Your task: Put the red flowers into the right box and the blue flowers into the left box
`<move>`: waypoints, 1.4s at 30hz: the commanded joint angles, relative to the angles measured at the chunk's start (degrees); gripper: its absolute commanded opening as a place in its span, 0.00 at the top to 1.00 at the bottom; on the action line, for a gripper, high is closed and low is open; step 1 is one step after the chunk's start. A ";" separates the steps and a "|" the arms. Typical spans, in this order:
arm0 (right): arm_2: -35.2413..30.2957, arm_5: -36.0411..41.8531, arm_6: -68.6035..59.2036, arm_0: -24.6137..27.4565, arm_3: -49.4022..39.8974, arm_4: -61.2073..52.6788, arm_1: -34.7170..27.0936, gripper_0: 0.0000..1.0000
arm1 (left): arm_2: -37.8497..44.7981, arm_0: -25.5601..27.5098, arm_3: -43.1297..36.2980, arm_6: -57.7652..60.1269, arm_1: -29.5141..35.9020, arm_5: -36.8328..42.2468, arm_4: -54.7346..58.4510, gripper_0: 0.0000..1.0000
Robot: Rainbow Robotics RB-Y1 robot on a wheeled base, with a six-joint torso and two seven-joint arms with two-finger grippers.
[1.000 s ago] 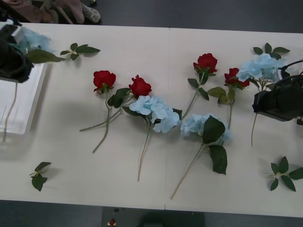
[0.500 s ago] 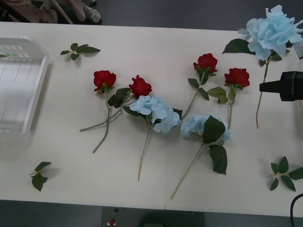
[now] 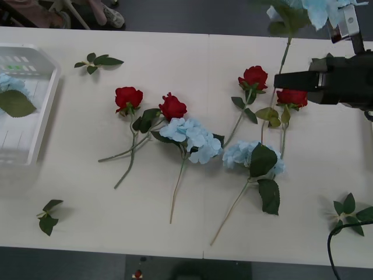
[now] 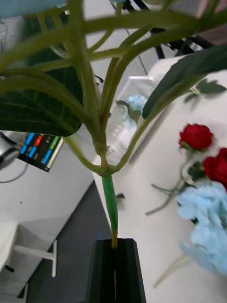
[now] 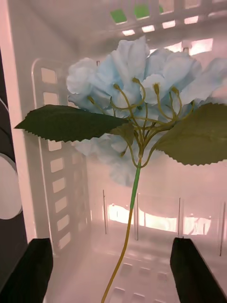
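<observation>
While your right gripper (image 4: 115, 265) is clamped on a blue flower (image 3: 303, 9) stem above the table's (image 3: 175, 233) right end | left gripper (image 5: 113, 270) spread apart over another blue flower (image 5: 137, 99) lying in the left box (image 3: 44, 116) | no readable labels.

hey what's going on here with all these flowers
A two-armed robot is sorting artificial flowers on a table. The right tool is shut on the stem of a blue flower, held up over the table's far right corner. The left tool is open inside the left box, with another blue flower lying in that box just ahead of it. Four red flowers and two more blue flowers lie on the table, not yet sorted.
</observation>
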 commanded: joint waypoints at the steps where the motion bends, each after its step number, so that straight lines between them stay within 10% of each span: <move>1: 2.96 -2.57 -5.74 -3.30 -0.65 -3.77 0.17 1.00 | 1.75 -0.56 -2.59 -0.74 1.71 -0.15 5.24 0.00; 12: 11.66 -13.21 -8.03 -8.22 -0.56 -4.30 2.10 1.00 | 26.62 14.91 -24.39 -0.48 2.50 10.48 25.46 0.00; 23: 14.82 -18.04 -8.99 -10.33 -0.56 -5.09 3.07 1.00 | 38.49 42.59 -60.07 -0.74 -17.62 3.28 25.63 0.00; 42: 14.74 -17.95 -9.08 -10.33 -0.65 -5.27 3.07 1.00 | 26.80 35.21 -75.01 3.04 -36.08 0.55 38.55 0.00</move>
